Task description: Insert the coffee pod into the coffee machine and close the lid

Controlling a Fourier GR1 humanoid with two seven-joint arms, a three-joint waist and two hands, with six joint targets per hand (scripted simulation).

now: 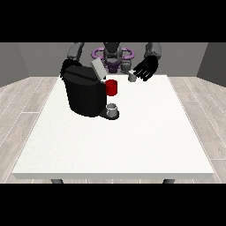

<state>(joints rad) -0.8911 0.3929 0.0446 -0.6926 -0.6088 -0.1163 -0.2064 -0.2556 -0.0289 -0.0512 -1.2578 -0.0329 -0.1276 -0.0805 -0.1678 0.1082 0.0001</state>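
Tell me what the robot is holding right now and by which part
The robot hand at the view's right holds the pod, a small grey thing at its fingertips above the table. Which part of the pod it grips is too small to tell.

Matt white table point(132, 141) — matt black coffee machine point(84, 95)

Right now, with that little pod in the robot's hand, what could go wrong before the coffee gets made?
The coffee pod is small and sits at the fingertips of the hand at the view's right, so it might slip out on the way. The opening beside the raised lid of the coffee machine looks narrow, so the pod could miss it or go in tilted. The hand could also bump the lid while reaching across.
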